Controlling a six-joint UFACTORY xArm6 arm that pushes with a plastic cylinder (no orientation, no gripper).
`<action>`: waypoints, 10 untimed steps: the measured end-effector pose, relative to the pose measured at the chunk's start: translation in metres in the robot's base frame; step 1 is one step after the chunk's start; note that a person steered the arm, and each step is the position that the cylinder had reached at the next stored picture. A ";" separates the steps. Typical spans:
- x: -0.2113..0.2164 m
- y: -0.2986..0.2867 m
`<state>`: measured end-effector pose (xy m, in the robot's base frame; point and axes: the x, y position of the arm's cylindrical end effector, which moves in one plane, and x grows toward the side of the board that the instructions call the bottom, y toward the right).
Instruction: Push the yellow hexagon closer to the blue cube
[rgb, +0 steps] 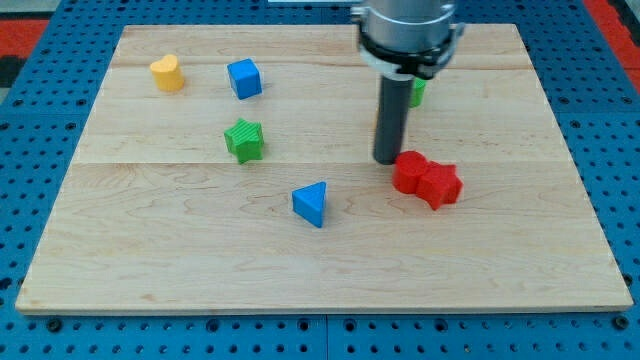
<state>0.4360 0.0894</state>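
Rod upright, no fingers; my tip (388, 160) just left of red blocks (427, 180).

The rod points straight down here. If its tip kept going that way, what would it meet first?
Only the wooden board: my tip already sits at its surface. The nearest block is the red one, just to the view's right and below the tip, seemingly touching it, though depth is unclear. The yellow block lies far off, toward the view's top left.

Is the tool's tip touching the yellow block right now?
No, my tip sits beside the red blocks, far from the yellow block.
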 end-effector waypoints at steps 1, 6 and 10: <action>-0.001 0.038; -0.109 -0.061; -0.101 -0.150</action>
<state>0.3351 -0.0607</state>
